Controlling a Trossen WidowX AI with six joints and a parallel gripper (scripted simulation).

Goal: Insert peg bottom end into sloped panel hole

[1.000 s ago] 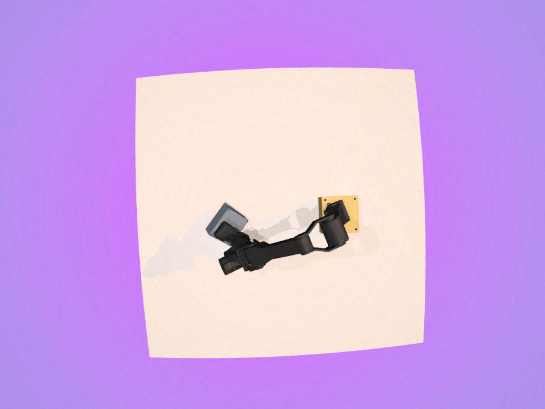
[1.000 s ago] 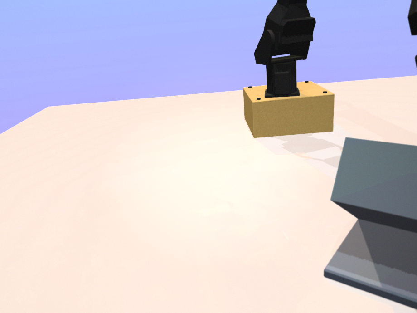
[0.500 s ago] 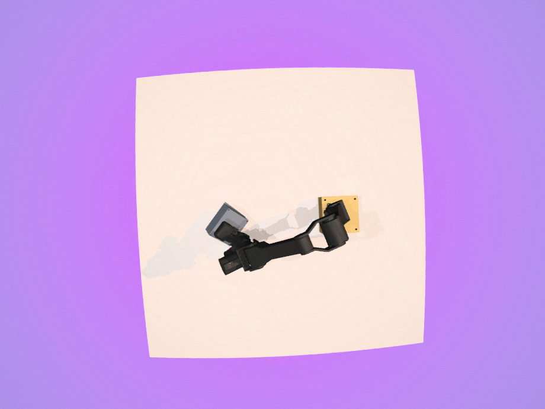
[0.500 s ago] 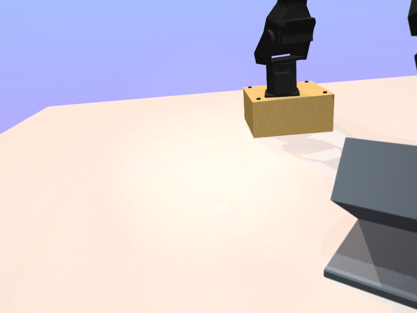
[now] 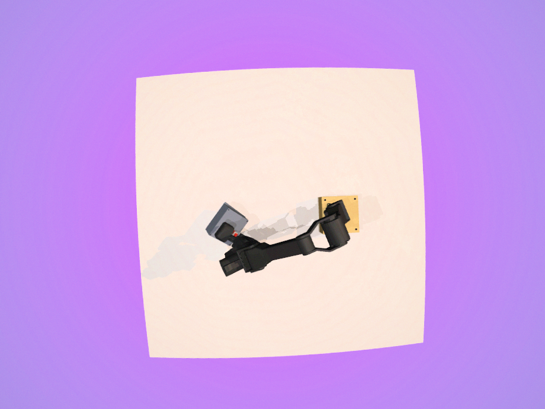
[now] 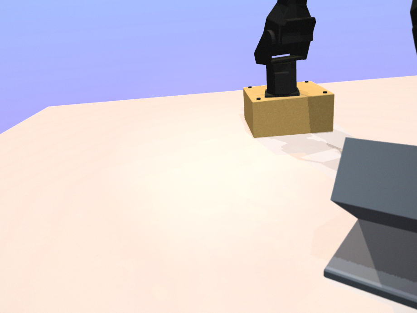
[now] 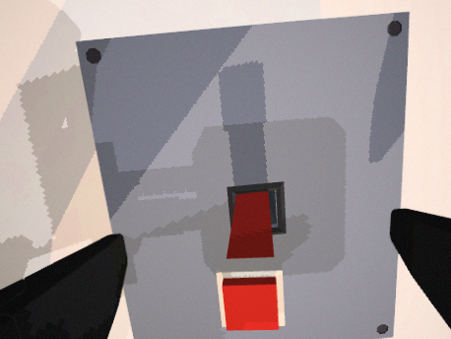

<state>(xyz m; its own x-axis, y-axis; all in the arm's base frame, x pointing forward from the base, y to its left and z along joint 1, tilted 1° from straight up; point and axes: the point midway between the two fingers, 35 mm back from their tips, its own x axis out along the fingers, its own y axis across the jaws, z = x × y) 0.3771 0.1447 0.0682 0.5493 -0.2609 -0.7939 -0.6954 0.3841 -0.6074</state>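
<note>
The sloped grey panel (image 5: 234, 215) (image 6: 377, 178) (image 7: 315, 89) has a square hole with a dark rim (image 7: 282, 214) in its face. The square red peg (image 5: 235, 234) (image 7: 251, 237) has its lower end inside the hole; its shaft sticks out, with a pale collar around the bright red upper end. A narrow gap shows beside it at the hole's right side in the wrist view. How deep it sits cannot be told. My gripper (image 7: 258, 236) is open, its black fingers wide apart on either side of the peg, touching neither side. In the exterior view the peg and hole are hidden.
The tan base block (image 5: 353, 220) (image 6: 281, 117) carries the arm's foot at the right in the top view. The arm (image 5: 284, 251) reaches from it across the pale table (image 5: 281, 131) (image 6: 151, 202) to the panel. Dark bolts mark the panel's corners.
</note>
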